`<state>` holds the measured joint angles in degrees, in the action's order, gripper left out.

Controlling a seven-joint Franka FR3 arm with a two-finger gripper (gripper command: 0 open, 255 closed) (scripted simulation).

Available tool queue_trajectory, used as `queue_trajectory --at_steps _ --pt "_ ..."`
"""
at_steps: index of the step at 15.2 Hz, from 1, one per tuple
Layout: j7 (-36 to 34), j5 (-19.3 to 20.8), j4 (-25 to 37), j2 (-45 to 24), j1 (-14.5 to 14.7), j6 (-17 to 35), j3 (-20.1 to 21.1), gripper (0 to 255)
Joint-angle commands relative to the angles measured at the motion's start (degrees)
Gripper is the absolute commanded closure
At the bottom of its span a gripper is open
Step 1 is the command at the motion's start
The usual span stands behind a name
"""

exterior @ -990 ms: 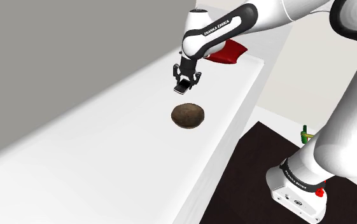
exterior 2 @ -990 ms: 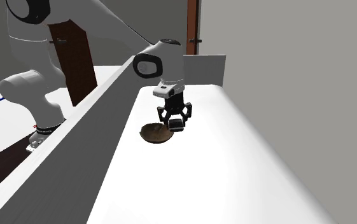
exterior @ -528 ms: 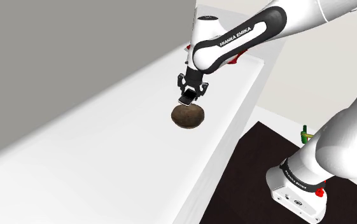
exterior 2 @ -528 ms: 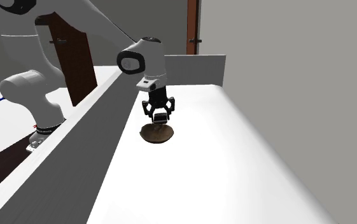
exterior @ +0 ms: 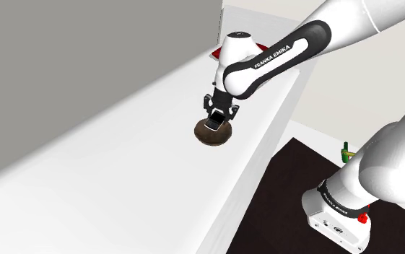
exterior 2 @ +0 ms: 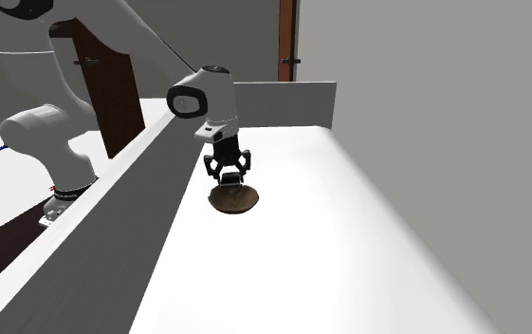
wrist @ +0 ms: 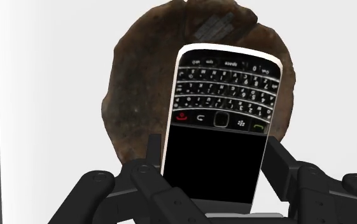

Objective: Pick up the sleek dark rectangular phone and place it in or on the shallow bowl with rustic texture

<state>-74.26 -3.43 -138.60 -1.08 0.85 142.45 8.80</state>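
Black fingers (wrist: 153,156) of the gripper (wrist: 214,159) were clamped on the two long edges of the phone (wrist: 224,121). It was a dark handset with a pale rim, its blank screen nearest the hand and its keyboard at the far end. Just beyond the phone lay the bowl (wrist: 132,95), shallow, brown and roughly mottled, resting on the white counter (wrist: 56,95). In the shoulder view the gripper hung low over the bowl with the phone pointing down into it. Whether the phone touched the bowl could not be told. The white arm (exterior: 280,50) reached to the spot from the stand (exterior: 338,220), which sat on a dark mat (exterior: 294,187) beside the counter. A grey wall (exterior: 85,58) ran along the counter's far side. In the second exterior view a brown door (exterior 2: 112,90) stood behind the arm.
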Motion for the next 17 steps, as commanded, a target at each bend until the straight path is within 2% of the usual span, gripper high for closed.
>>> queue_trajectory --at_steps 1,8,16,17 --pt "0.0 0.2 -0.2 -1.3 0.0 1.6 0.0 255" --pt "-0.5 1.1 -1.1 -6.3 0.1 7.4 -0.2 255" --pt "-0.5 1.1 -1.1 -6.3 0.1 7.4 -0.2 255" --pt "-0.5 1.1 -1.1 -6.3 0.1 7.4 -0.2 0"
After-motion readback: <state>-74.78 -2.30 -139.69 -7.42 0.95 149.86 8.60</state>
